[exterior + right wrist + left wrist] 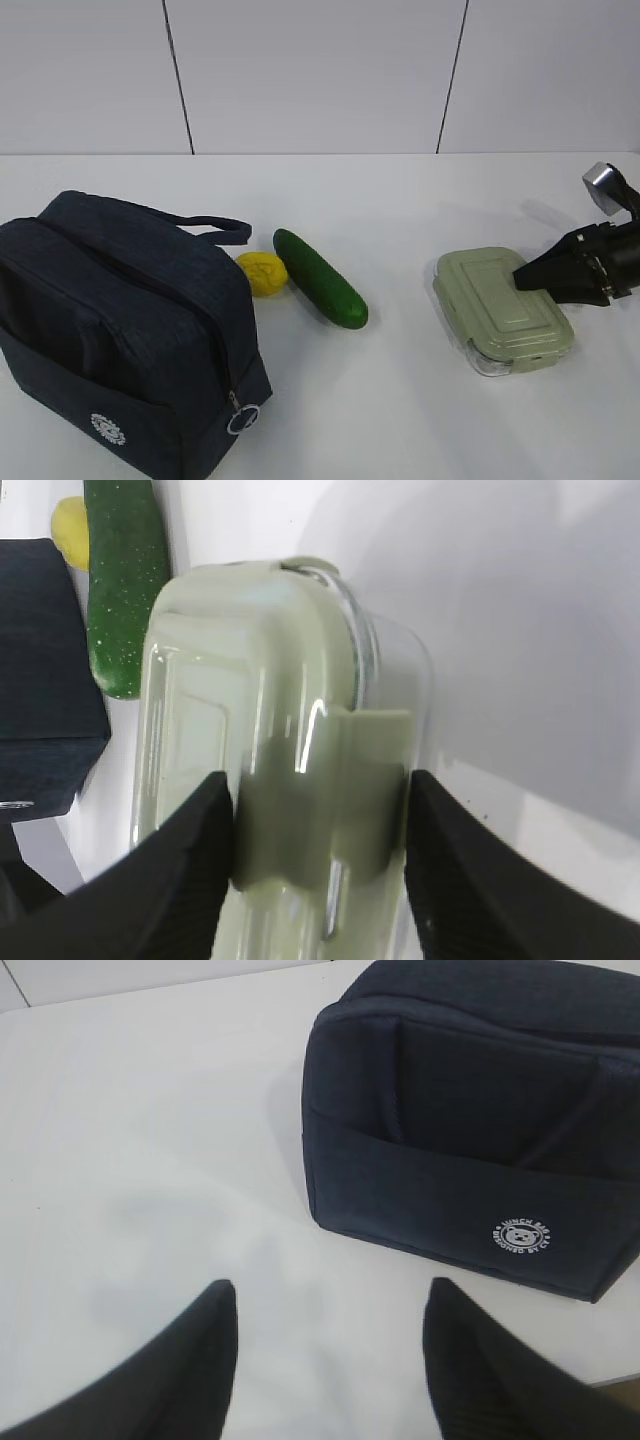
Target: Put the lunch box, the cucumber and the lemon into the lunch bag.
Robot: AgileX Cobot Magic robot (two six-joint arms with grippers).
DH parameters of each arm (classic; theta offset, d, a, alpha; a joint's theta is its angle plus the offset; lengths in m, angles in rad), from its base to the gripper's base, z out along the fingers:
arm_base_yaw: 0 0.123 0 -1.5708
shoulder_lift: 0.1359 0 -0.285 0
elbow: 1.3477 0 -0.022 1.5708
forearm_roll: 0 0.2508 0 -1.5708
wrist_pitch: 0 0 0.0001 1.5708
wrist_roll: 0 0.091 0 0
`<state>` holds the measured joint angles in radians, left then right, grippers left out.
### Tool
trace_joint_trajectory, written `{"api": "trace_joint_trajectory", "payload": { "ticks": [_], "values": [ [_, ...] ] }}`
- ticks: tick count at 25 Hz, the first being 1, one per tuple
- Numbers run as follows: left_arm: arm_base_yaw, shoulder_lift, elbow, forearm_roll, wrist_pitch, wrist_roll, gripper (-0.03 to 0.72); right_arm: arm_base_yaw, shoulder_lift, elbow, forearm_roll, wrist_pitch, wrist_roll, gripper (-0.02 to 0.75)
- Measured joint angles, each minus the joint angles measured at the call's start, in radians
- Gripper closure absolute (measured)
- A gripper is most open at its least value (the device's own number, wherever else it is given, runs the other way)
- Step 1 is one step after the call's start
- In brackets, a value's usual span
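Note:
The lunch box (500,305), clear glass under a pale green lid, lies on the table at the right. My right gripper (528,276) reaches over its far right edge. In the right wrist view its two fingers (205,825) sit tight against both sides of the lid's clip (320,790), shut on it, while the box (240,660) rests on the table. The cucumber (320,278) and the lemon (262,273) lie side by side mid-table, beside the navy lunch bag (120,340), which is unzipped. My left gripper (330,1295) hangs open over bare table, short of the bag (470,1110).
The bag's strap handle (215,225) lies toward the lemon. Its metal ring pull (242,418) hangs at the front corner. A white wall stands behind the table (400,200). The cucumber (125,580) and lemon (68,525) lie left of the box.

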<state>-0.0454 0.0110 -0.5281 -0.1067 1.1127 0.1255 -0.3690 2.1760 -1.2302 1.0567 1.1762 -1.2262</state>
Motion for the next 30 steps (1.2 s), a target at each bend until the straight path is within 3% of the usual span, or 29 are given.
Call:
{"api": "trace_joint_trajectory", "payload": {
  "ticks": [30],
  "values": [
    [0.0,0.0,0.0,0.0,0.0,0.0,0.256,0.0,-0.082,0.0,-0.013,-0.034,0.13,0.342]
  ]
}}
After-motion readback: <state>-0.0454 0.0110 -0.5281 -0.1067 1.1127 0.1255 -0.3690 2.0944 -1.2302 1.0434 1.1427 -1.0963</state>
